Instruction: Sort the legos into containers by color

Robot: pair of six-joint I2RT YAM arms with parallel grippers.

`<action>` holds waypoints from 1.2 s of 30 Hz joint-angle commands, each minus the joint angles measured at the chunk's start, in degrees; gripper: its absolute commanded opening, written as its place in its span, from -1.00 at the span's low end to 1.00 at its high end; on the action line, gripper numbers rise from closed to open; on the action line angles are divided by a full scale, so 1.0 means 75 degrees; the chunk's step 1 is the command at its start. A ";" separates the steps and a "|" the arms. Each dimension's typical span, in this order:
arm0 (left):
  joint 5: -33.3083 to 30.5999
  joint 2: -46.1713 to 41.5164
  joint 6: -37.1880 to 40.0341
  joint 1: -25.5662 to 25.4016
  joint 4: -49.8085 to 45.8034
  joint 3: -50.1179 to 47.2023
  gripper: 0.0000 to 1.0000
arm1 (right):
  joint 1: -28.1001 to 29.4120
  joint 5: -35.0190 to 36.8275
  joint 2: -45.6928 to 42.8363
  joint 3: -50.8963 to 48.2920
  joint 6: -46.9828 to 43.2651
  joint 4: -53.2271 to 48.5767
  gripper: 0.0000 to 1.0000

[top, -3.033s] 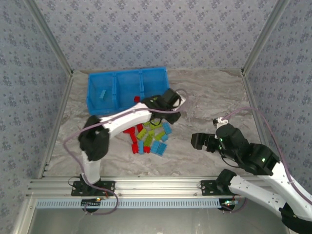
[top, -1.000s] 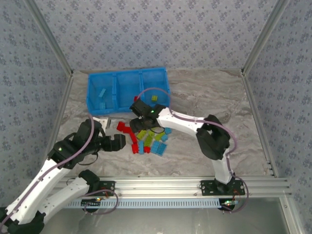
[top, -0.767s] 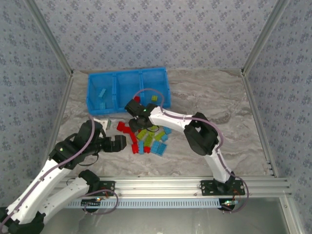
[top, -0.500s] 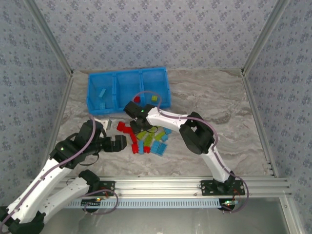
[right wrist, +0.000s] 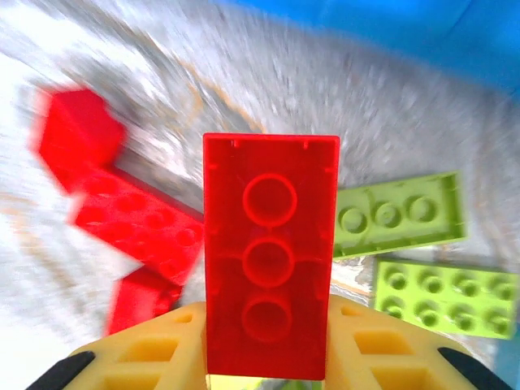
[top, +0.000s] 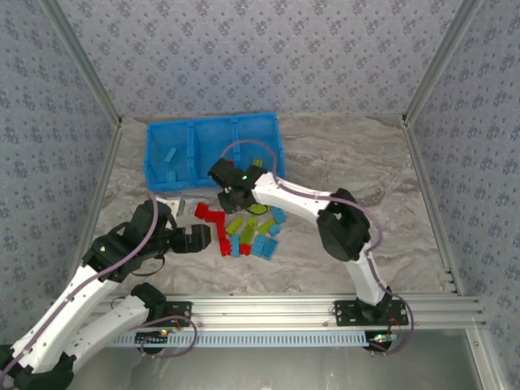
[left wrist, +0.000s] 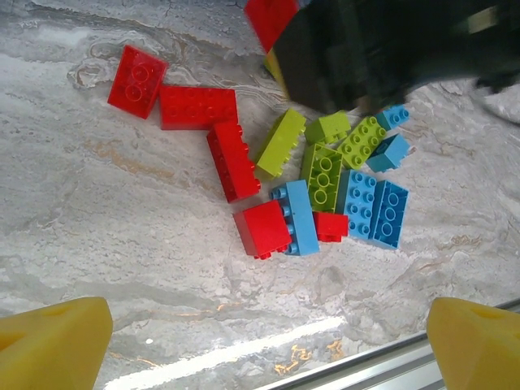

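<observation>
1. The right gripper (right wrist: pixel 268 351) pinches a red brick (right wrist: pixel 270 272) between its yellow fingers (the hollow side faces the camera).
2. In the top view it is at the centre, just below the blue tray (top: pixel 213 122).
3. The loose bricks (top: pixel 249 231) lie on the table, below the tray.
4. The left gripper (left wrist: pixel 264 341) is spread wide, with its fingers at the lower corners of the wrist view.
5. Light blue pieces (top: pixel 169 158) lie in the left compartment.
</observation>
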 commanded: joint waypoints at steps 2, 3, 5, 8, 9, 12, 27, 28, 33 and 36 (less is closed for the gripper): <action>-0.0573 -0.0378 -0.0203 -0.0059 0.0086 0.0265 0.98 | 0.0055 0.0598 -0.1137 0.0053 -0.0600 0.0791 -0.31; -0.0780 -0.0467 -0.0277 -0.0059 0.0101 0.0276 0.99 | 0.0035 0.0714 -0.1131 0.0089 -0.0728 0.0947 -0.32; -0.1277 -0.0637 -0.0458 -0.0059 0.0167 0.0251 0.99 | -0.0070 0.0909 -0.0883 0.0316 -0.1004 0.1572 -0.33; -0.1726 -0.0690 -0.0656 -0.0056 0.0172 0.0203 0.99 | -0.0304 0.1023 -0.0033 0.1207 -0.1215 0.1716 -0.31; -0.1776 -0.0672 -0.0684 -0.0059 0.0154 0.0203 0.98 | -0.0377 0.1018 0.0282 0.1597 -0.1280 0.1634 -0.31; -0.1863 -0.0602 -0.0802 -0.0050 0.0146 0.0126 0.98 | -0.0591 0.0969 0.1468 0.3049 -0.1481 0.1207 -0.31; -0.2336 -0.0005 -0.0847 -0.0024 0.1014 -0.0522 0.99 | -0.0763 0.0000 0.3453 0.6496 -0.1703 -0.0088 0.09; -0.2302 0.0097 -0.0841 -0.0004 0.1061 -0.0471 0.99 | -0.0743 0.0004 0.3291 0.6514 -0.1685 -0.0194 0.09; -0.1854 0.0589 -0.0828 0.0011 0.1306 -0.0297 0.94 | -0.0713 -0.0703 0.1764 0.5734 -0.1085 -0.0681 0.08; -0.1069 0.0968 -0.0892 0.0017 0.1629 -0.0181 0.75 | -0.0646 -0.0730 0.0164 0.3953 -0.0875 -0.0534 0.12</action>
